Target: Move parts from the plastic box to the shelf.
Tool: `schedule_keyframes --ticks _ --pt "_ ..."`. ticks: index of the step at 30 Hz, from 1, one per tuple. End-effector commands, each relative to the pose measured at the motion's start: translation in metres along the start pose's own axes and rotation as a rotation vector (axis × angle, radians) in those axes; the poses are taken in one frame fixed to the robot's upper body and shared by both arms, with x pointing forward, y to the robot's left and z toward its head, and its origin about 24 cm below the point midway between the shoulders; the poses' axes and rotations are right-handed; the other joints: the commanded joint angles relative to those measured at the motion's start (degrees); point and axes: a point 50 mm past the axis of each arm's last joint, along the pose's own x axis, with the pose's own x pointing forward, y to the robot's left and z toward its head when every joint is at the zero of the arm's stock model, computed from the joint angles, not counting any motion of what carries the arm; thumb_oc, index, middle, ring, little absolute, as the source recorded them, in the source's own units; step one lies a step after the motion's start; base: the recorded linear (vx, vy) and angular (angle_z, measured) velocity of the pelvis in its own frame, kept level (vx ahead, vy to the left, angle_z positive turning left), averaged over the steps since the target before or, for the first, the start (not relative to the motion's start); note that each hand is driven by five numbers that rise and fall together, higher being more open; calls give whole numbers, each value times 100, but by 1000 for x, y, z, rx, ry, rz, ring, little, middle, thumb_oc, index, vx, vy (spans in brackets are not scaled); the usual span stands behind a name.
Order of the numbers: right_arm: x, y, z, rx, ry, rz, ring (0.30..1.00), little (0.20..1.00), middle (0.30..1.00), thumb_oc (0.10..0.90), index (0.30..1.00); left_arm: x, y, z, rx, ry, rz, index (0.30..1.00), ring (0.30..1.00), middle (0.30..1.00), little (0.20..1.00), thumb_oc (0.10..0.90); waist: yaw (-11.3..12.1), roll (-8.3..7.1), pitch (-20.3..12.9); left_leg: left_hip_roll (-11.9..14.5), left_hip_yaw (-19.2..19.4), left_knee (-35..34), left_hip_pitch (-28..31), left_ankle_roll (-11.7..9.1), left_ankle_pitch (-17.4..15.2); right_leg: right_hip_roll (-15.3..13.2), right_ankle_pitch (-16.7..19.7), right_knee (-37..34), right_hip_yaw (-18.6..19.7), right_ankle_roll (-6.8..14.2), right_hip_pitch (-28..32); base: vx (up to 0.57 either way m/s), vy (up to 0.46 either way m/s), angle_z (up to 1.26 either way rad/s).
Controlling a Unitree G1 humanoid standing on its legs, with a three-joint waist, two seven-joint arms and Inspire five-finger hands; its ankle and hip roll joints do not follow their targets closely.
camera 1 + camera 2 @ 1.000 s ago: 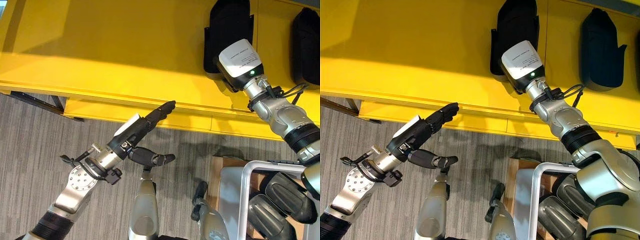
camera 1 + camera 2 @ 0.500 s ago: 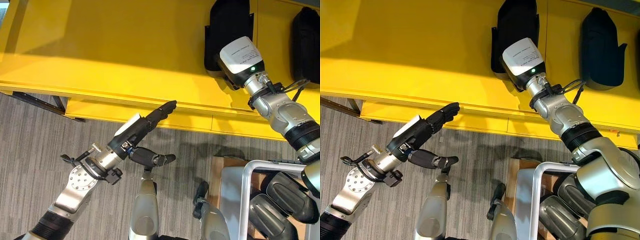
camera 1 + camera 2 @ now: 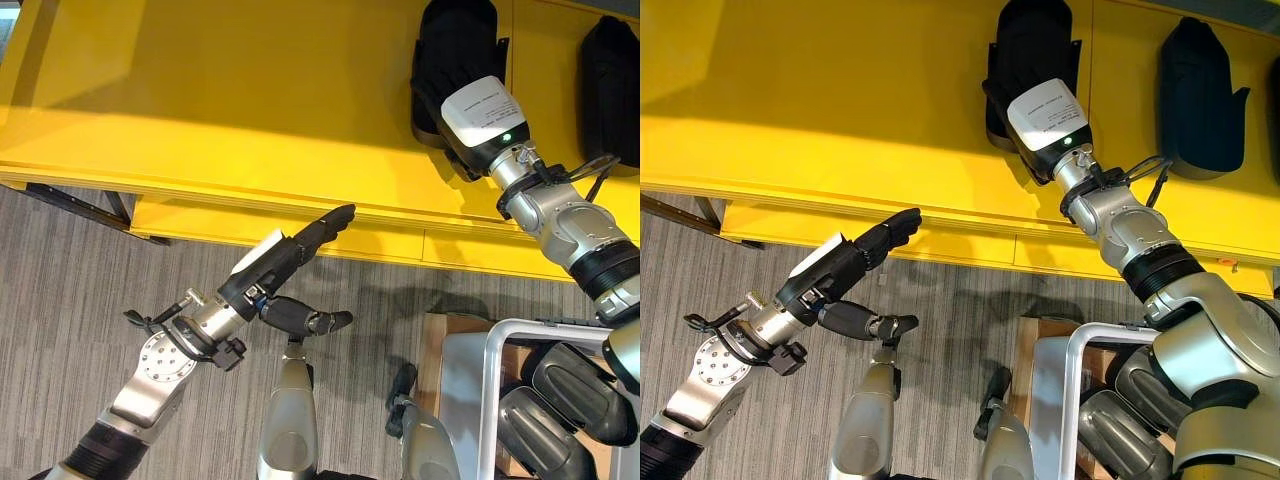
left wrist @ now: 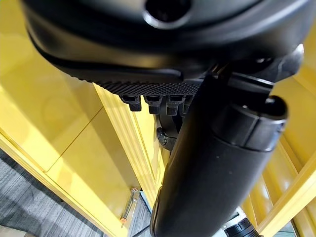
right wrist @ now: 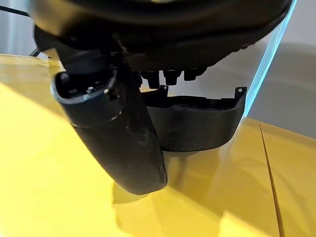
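Left hand hung over the grey carpet floor just in front of the yellow shelf's front edge, fingers straight and relaxed, thumb sticking out to the side, holding nothing. Fingertips reached up to the shelf's front lip without clearly touching it. In the left wrist view the fingers pointed along the shelf's yellow front rail.

Further right, a black molded part lay on the shelf top near its back edge, toward the right side. Right hand sat at that part's near end; the fingers showed past the white back cover of the hand, stretched out over the part. In the right wrist view the thumb lay down over the shelf surface and the short fingertips met the rim of the black part, but can't tell if they were grasping it or just resting on it.

A second black part lay on the shelf near the right edge, well apart from the hand.

At the lower right, more black parts sat in the plastic box on the floor.
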Motion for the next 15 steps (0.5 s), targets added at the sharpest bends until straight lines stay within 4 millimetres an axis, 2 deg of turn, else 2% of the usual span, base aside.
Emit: schedule_keyframes --ticks 1,10,15 --pt "13 -64 -24 -66 24 -192 1000 1000 1000 900 1000 9 -4 36 -11 -254 -25 1000 1000 1000 1000 900 -125 118 -196 49 -67 587 241 165 -1030 114 -126 258 42 -302 -354 0 0 0" --pt "13 -62 -18 -66 -4 -193 1000 1000 1000 900 1000 10 -6 36 -7 -248 -33 1000 1000 1000 1000 900 -121 110 -206 46 -76 600 274 177 -1038 127 -121 248 64 -306 -308 0 0 0" --pt "9 -73 -22 -26 33 -356 1000 1000 1000 900 1000 9 -8 34 -6 -230 -40 1000 1000 1000 1000 900 -166 150 -223 33 -56 580 308 185 -1050 120 -110 213 90 -301 -286 -1 14 -1"
